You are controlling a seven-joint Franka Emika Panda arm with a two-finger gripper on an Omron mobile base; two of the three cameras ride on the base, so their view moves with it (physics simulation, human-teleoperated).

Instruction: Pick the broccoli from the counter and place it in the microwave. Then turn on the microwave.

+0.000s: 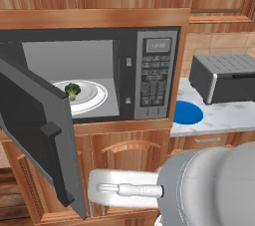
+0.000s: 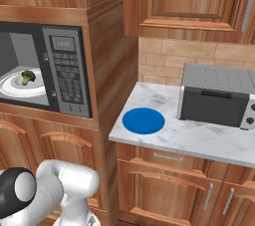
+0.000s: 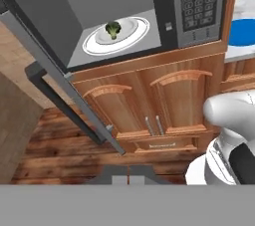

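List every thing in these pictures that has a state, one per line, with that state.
microwave: door swung wide open.
broccoli: upright on the white plate inside the microwave.
toaster oven: door shut, on the counter.
blue disc: lying flat on the counter, nothing on it.
tool: shut, holding nothing.
lower cabinet doors: shut.

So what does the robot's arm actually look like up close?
The arm is made of smooth, glossy white rounded segments, thick and tube-like, with a dark, nearly black cap at a joint. In the left base view a big light-grey rounded shell shows, with a slimmer white link beside it. No cables or markings are visible.
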